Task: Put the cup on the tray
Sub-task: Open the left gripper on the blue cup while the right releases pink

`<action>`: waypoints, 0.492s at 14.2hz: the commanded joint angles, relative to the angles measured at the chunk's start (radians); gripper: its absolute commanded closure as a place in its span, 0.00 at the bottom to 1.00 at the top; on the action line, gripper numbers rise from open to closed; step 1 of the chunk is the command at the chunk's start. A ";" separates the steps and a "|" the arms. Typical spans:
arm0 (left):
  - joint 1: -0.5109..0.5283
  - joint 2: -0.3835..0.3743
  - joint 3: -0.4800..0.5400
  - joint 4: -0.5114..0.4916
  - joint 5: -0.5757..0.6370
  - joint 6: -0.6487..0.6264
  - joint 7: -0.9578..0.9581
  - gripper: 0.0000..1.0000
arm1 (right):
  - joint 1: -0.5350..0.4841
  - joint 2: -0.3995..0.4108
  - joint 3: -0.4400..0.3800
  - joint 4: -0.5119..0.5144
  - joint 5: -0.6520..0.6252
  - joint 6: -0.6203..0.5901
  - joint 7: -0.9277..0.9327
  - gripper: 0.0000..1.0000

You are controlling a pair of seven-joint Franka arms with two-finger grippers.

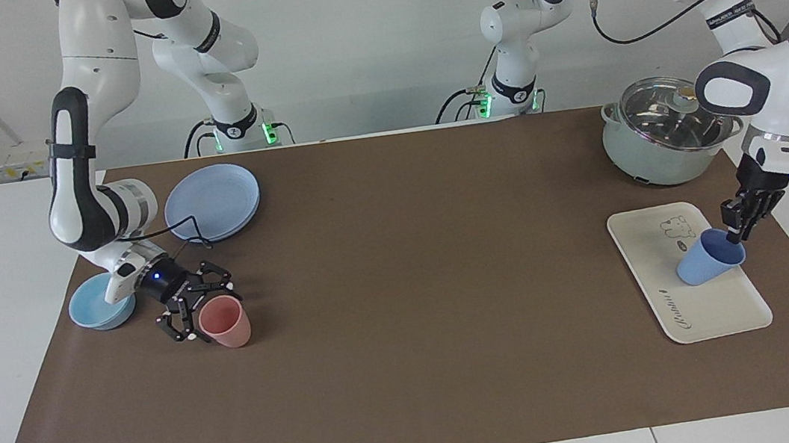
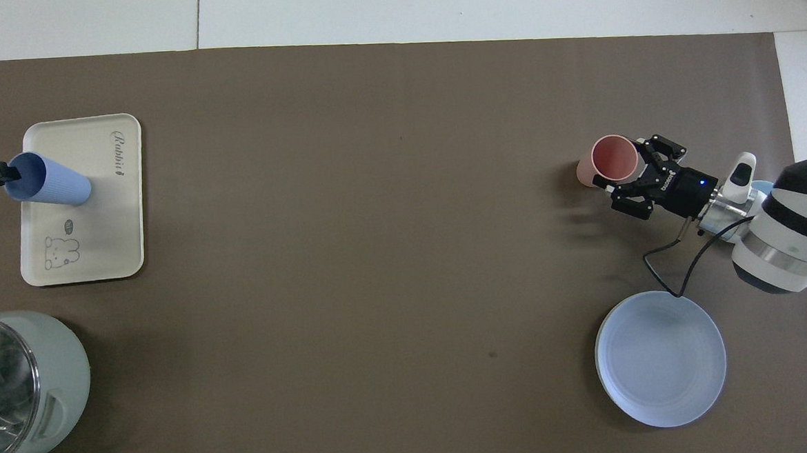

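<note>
Surface: brown mat [image 1: 407, 325] over a white table.
Cup [image 1: 708, 264]: tilted, low over the tray [image 1: 707, 311], rim clamped by left gripper [image 1: 736, 231].
Right gripper [image 1: 189, 318]: fingers spread, touching pink cup [image 1: 225, 323].
Nearby: pot [image 1: 666, 132], blue plate [image 1: 213, 201], bowl [image 1: 98, 307].

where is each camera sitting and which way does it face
Facing view: high across the table, looking at the robots; both whole arms show, left tool on the blue cup over the tray.
Overhead view: above the robots' end, looking steeply down; right tool and forearm show, left tool's tip only.
Shared: blue cup, tray, pink cup, plate, pot.
</note>
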 commanded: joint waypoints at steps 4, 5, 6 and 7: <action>-0.025 0.043 -0.005 0.145 0.021 -0.127 -0.020 0.00 | -0.013 -0.198 0.004 -0.023 -0.226 0.055 0.319 0.00; -0.036 0.064 -0.005 0.220 0.033 -0.216 -0.024 0.00 | -0.014 -0.229 0.003 -0.017 -0.293 0.059 0.402 0.00; -0.054 0.093 -0.005 0.304 0.094 -0.316 -0.026 0.00 | -0.016 -0.251 -0.002 -0.008 -0.376 0.057 0.481 0.00; -0.078 0.118 -0.006 0.384 0.181 -0.410 -0.028 0.00 | -0.020 -0.266 -0.003 0.012 -0.469 0.057 0.548 0.00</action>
